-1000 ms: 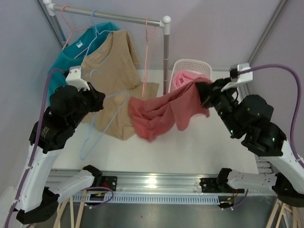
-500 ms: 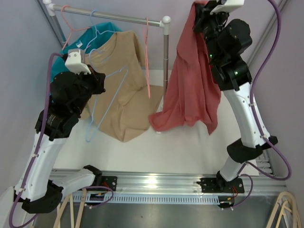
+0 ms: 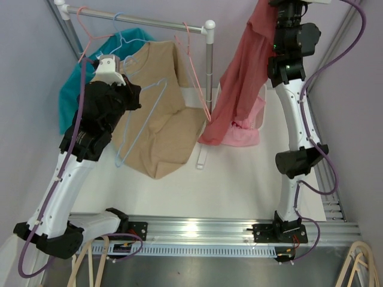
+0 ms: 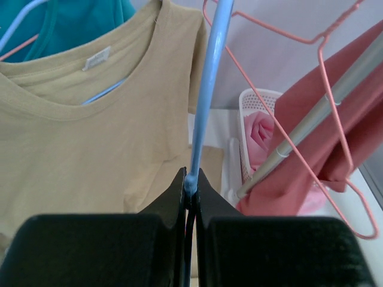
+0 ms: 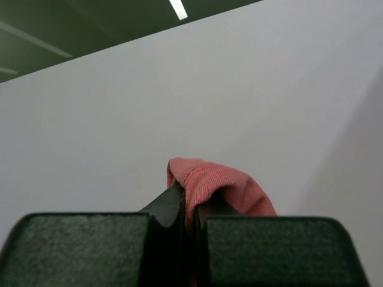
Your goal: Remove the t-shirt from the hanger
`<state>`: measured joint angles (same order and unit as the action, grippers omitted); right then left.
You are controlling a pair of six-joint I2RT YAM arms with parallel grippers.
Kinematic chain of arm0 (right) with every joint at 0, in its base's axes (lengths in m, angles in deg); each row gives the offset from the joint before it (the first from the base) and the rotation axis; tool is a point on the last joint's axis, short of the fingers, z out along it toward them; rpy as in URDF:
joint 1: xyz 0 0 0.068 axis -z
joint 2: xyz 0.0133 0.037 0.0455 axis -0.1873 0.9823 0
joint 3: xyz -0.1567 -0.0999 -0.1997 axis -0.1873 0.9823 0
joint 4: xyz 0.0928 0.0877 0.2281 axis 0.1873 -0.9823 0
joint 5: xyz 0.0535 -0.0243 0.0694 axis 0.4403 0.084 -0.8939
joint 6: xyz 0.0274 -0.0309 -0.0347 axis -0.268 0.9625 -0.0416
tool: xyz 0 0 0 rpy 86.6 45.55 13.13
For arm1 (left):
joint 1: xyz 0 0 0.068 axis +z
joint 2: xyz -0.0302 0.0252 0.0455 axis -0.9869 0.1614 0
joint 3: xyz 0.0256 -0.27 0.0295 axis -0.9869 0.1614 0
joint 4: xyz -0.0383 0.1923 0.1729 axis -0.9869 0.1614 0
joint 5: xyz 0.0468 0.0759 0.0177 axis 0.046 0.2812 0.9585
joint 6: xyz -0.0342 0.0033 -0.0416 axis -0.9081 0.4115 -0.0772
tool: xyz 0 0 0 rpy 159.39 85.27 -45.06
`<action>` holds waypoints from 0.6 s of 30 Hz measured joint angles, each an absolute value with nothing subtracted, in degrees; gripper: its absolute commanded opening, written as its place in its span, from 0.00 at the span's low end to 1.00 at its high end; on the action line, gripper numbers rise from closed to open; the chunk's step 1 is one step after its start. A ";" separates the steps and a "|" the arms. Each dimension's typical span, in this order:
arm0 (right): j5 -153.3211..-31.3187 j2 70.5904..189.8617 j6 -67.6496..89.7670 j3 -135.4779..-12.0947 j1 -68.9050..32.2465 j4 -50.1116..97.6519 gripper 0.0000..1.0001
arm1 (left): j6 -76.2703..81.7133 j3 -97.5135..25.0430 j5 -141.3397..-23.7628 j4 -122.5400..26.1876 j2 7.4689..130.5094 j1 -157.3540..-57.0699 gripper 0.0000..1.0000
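Observation:
My right gripper (image 3: pixel 273 8) is raised high at the back right and is shut on a fold of the red t-shirt (image 3: pixel 239 78). The shirt hangs slanting down to the left, and its lower end is by the rack's post, in front of the white basket (image 3: pixel 264 101). The wrist view shows the jaws (image 5: pixel 188 200) pinching the red cloth (image 5: pixel 221 185) against a bare wall. My left gripper (image 3: pixel 135 99) is shut on the bare light blue hanger (image 3: pixel 143 116), held in front of the tan t-shirt. The wrist view shows the jaws (image 4: pixel 190 182) clamped on the hanger's wire (image 4: pixel 209 89).
A clothes rail (image 3: pixel 149 23) on a post (image 3: pixel 209 66) carries a tan t-shirt (image 3: pixel 158 128), a teal t-shirt (image 3: pixel 72 89) and a bare pink hanger (image 3: pixel 194 66). Pink cloth (image 4: pixel 260 134) lies in the basket (image 4: pixel 254 98). The rack's white foot (image 3: pixel 200 156) rests on the table.
My right arm swung up and back, lifting the red t-shirt off the table until it hangs over the basket. My left arm raised the blue hanger toward the rail.

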<state>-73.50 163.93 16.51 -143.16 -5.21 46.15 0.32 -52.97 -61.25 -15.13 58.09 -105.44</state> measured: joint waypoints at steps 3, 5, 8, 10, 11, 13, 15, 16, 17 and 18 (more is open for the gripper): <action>-73.83 168.74 14.89 -145.72 -4.05 49.91 0.00 | 0.50 -51.59 -61.67 -17.32 58.05 -104.22 0.01; -74.13 169.87 13.32 -143.95 -3.42 50.12 0.00 | 0.89 -50.81 -62.61 -18.98 58.09 -103.32 0.01; -75.20 169.54 10.10 -135.64 -2.72 49.75 0.00 | 0.91 -50.06 -63.85 -20.03 58.79 -101.25 0.01; -76.12 169.04 7.83 -128.15 -2.22 47.98 0.00 | 0.91 -50.02 -64.47 -20.71 59.36 -100.61 0.01; -76.76 168.45 6.56 -122.90 -1.93 48.44 0.00 | 0.94 -49.89 -64.64 -20.97 59.54 -100.44 0.01; -77.15 167.29 3.98 -112.19 -1.58 47.63 0.00 | 1.15 -49.36 -65.16 -21.54 59.65 -100.35 0.01; -77.11 167.18 1.78 -104.15 -1.48 44.79 0.00 | 1.35 -48.79 -65.56 -21.82 59.62 -100.33 0.01; -76.93 167.21 0.68 -101.07 -1.45 41.12 0.00 | 1.37 -48.58 -65.58 -22.00 59.62 -100.33 0.01; -76.91 167.62 -0.21 -99.97 -1.45 35.90 0.00 | 1.42 -48.38 -65.58 -22.08 59.60 -100.33 0.01; -77.02 168.25 -0.96 -100.24 -1.50 30.37 0.00 | 1.46 -48.25 -65.56 -22.15 59.58 -100.33 0.01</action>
